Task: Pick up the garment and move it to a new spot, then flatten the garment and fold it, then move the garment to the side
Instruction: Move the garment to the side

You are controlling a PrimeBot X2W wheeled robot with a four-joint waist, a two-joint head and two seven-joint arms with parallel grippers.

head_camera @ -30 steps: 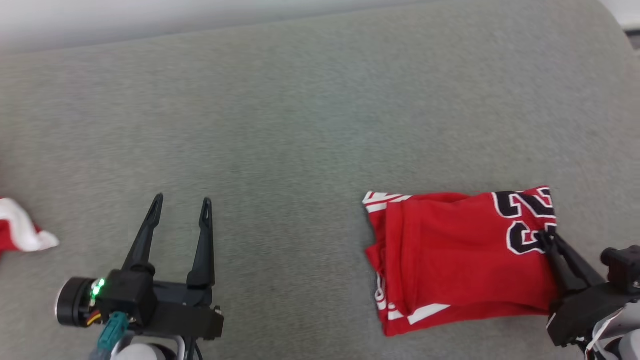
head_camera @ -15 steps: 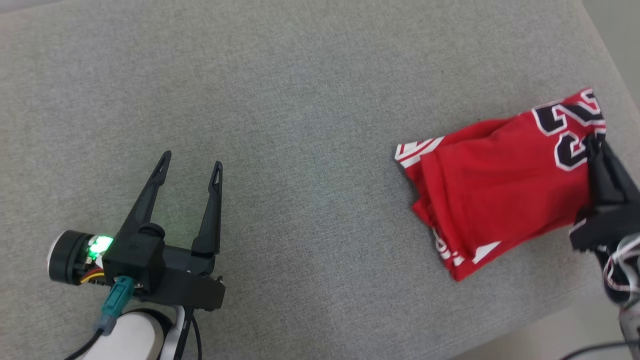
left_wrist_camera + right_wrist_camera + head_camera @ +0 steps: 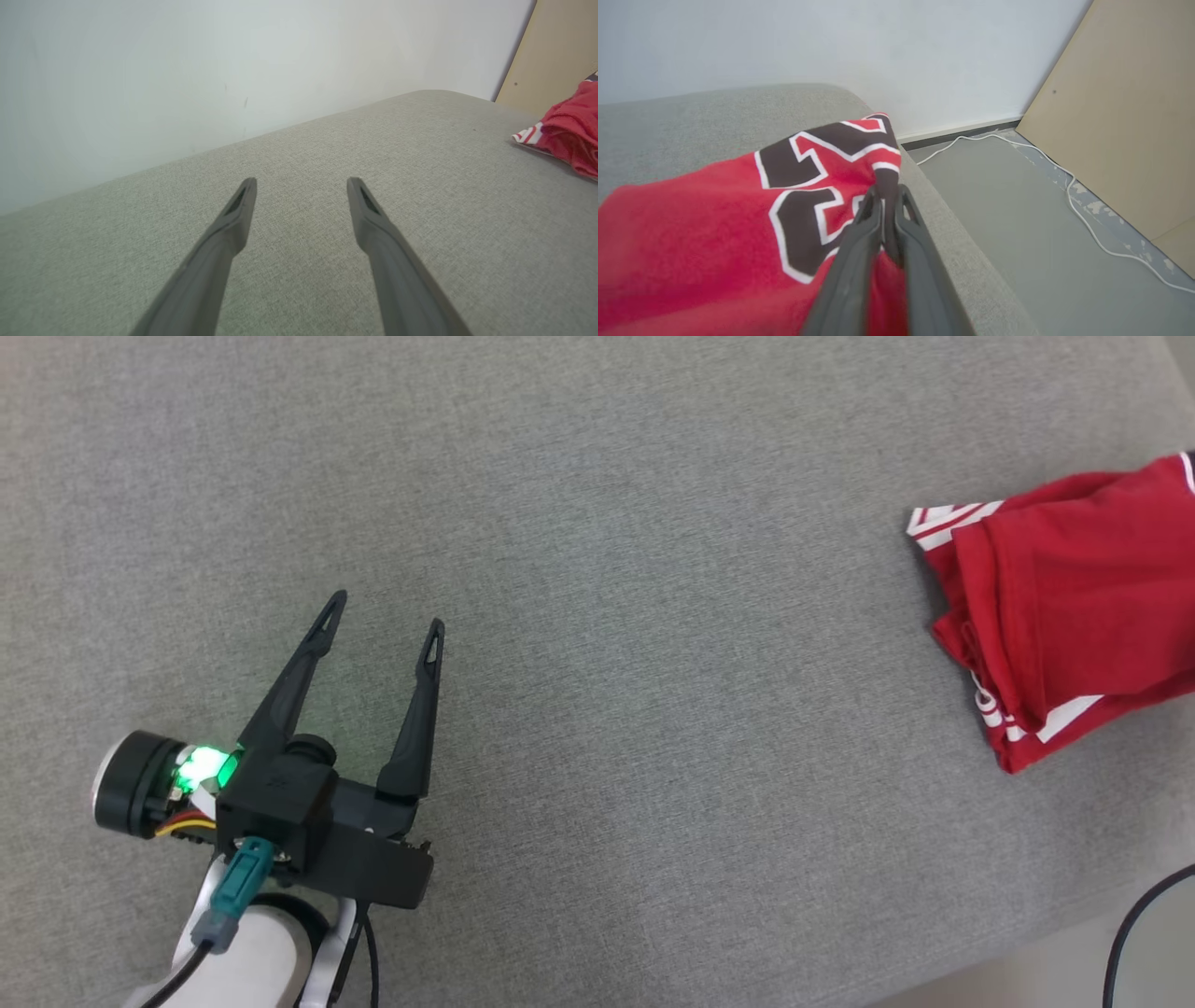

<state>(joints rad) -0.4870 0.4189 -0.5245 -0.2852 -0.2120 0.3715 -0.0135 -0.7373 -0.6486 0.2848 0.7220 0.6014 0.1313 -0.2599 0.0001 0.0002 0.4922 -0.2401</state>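
I judge this to be the last step, moving the folded piece aside. The garment (image 3: 1074,625) looks folded and lies at the far right of the grey cushion (image 3: 597,569), close to its right edge and partly cut off in the head view.

My right gripper (image 3: 888,193) has its fingers pressed nearly together, pinching a bunched bit of cloth beside the printed number. It sits right at the cushion's edge, with the floor (image 3: 994,210) beyond.

Next I'd make sure the cloth rests fully on the cushion, then part the fingers and back straight off. That way the fold isn't dragged open or tipped over the edge.

My left gripper (image 3: 386,612) is spread wide and holds nothing. It is over bare cushion at the near left, well apart from the garment.
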